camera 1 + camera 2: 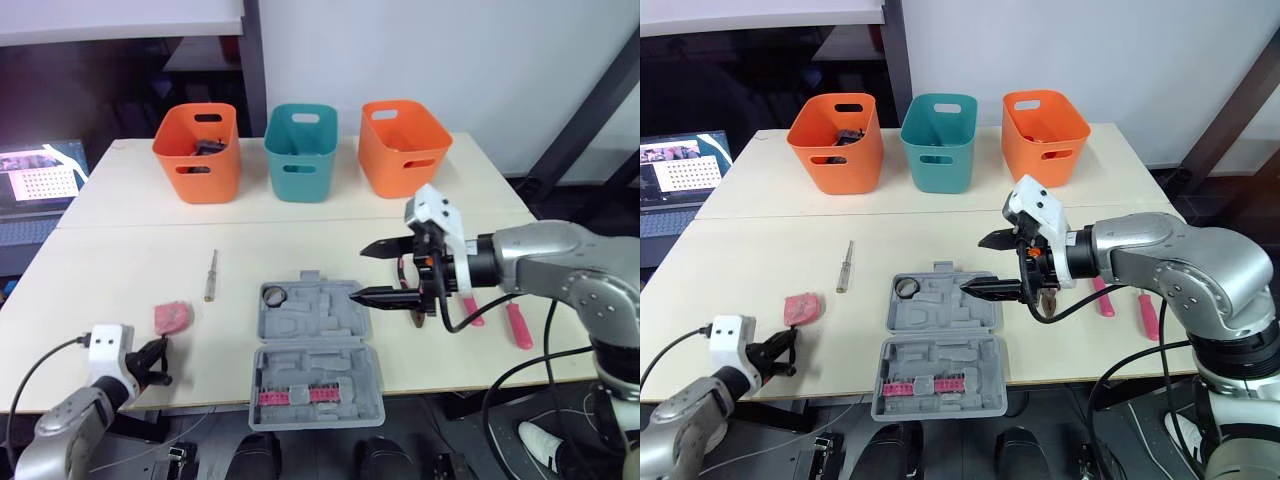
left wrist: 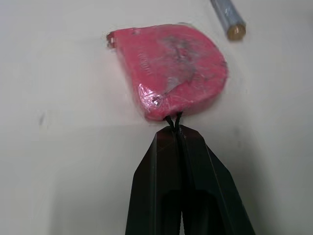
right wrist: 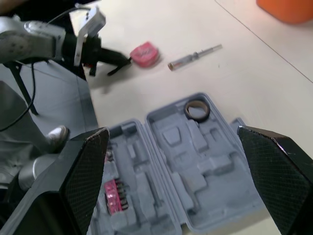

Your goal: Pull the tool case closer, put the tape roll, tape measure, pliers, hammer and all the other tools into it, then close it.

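- The left end effector, fingers pressed together, sits at the surface's near edge, left of the grey plastic tool case, tips just at the pink tape measure.
- The right end effector, fingers spread wide, hovers over the case's right edge.
- The case lies open, its near edge overhanging the surface's front edge. A dark tape roll sits in its far-left corner, and a pink bit strip in its near half.
- A slim clear-handled screwdriver lies left of the case, with bare surface between.
- Pink-handled tools lie right of the case.
- Two orange plastic bins and a teal bin stand beyond the case.
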{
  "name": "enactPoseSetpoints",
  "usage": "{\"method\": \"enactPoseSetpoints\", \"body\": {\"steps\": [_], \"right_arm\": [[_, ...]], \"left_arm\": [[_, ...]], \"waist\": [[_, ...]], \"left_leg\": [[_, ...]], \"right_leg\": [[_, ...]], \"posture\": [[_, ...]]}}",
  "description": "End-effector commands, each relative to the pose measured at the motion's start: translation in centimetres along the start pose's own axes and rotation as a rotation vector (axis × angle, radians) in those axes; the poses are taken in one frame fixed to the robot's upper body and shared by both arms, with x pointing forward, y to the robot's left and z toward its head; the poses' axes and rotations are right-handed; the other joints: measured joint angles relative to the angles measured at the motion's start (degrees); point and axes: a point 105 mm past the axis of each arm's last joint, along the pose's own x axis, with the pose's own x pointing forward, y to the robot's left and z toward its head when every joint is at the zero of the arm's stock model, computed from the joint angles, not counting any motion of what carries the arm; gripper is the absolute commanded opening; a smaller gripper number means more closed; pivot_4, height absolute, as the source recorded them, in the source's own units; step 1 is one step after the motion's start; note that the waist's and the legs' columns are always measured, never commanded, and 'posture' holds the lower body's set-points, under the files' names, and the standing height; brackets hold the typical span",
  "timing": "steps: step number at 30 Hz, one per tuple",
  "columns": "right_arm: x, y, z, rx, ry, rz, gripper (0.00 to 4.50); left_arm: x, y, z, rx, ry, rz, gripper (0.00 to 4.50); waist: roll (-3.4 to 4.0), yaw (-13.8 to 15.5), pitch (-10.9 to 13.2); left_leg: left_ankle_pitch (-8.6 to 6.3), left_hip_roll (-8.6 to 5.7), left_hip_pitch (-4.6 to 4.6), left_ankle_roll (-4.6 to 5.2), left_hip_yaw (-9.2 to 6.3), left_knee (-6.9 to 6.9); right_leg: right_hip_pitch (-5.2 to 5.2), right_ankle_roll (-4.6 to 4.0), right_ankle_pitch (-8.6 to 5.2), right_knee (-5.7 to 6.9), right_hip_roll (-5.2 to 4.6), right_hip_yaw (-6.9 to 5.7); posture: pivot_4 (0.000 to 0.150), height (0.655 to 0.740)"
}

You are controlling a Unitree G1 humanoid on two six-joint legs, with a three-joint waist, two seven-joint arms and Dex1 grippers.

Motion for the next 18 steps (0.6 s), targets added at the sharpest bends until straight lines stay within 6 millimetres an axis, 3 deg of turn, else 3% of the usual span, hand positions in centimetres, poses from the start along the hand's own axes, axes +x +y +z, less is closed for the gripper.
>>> {"method": "enactPoseSetpoints", "body": {"steps": [1,10,18], "right_arm": [[0.1,0.2,1.0,-0.043,-0.035,0.016,4.50],[0.9,0.4,1.0,-0.040,-0.050,0.057,4.50],[1.0,0.9,0.8,-0.039,-0.042,0.088,4.50]], "left_arm": [[-1.0,-0.9,0.2,0.001,-0.003,-0.046,0.02],[-3.2,-0.6,0.2,0.059,0.038,-0.049,0.02],[-3.8,-1.5,0.5,0.150,0.067,-0.064,0.02]], "waist": [[0.00,-0.01,0.00],[0.01,-0.37,0.01],[0.01,-0.33,0.01]], "left_leg": [[0.00,0.00,0.00,0.00,0.00,0.00],[-0.01,0.00,-0.01,-0.01,0.00,-0.01],[-0.02,0.00,-0.03,-0.02,0.00,-0.01]], "right_leg": [[-0.09,0.00,0.00,-0.02,0.00,0.00],[-0.20,-0.02,0.00,-0.07,-0.01,0.00],[-0.22,-0.04,0.00,-0.11,-0.04,-0.01]], "posture": [[0.150,0.7400],[0.150,0.7400],[0.150,0.7400]]}}
